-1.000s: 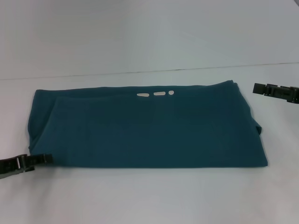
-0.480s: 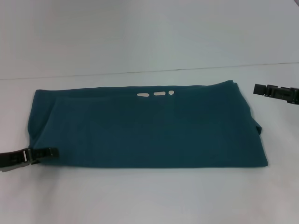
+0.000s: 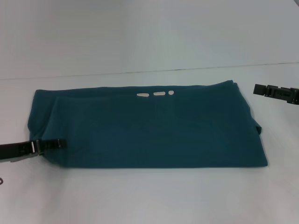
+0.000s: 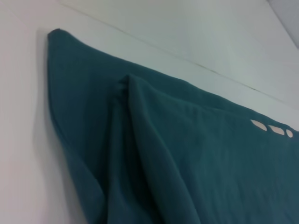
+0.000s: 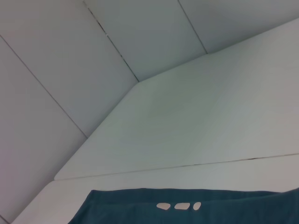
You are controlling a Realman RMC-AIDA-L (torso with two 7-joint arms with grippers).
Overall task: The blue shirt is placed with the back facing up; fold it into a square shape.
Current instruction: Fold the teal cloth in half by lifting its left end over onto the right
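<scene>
The left arm's black, slim-fingered gripper reaches in low from the left edge of the head view, lying nearly level with its tip pointing toward the robot's right; a pale metal band crosses its body behind the fingers; the fingers look drawn close together, with no clear gap showing between them; the right arm's black gripper juts in from the right edge, higher and farther from the robot, also level and pointing toward the robot's left; neither wrist view shows its own arm's fingers.

shirt's folded-under lettering mostly hidden; left gripper's arm cut off
</scene>
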